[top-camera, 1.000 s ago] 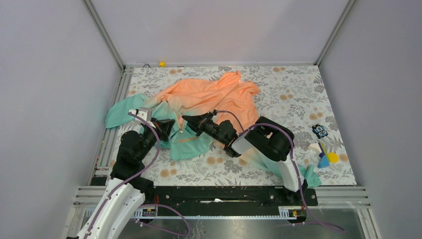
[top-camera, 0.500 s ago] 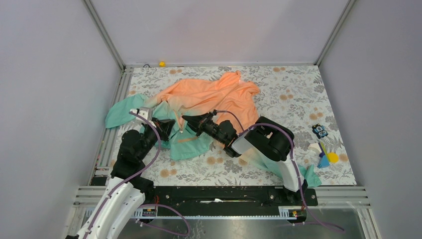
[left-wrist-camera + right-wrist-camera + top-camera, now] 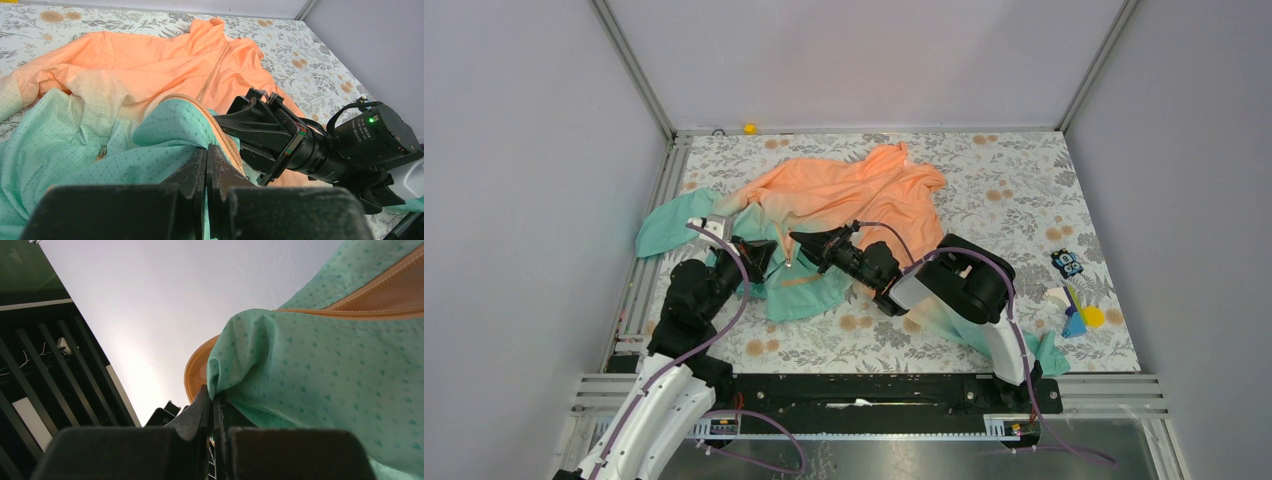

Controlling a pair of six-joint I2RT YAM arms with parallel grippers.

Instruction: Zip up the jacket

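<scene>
The jacket [image 3: 844, 195] lies crumpled on the table [image 3: 1014, 170], left of the middle, with its collar toward the far side and its hem toward the arms. The left gripper [image 3: 759, 256] and the right gripper [image 3: 797, 243] meet at the near hem, side by side, each pinching a fold of it. A few small things [image 3: 1079, 318] lie well apart by the table's right edge, and a little yellow block sits at the far edge.

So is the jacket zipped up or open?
Open at the hem: the jacket has a teal edge curling loose, zipper tape bare. Near the collar it looks joined.
</scene>
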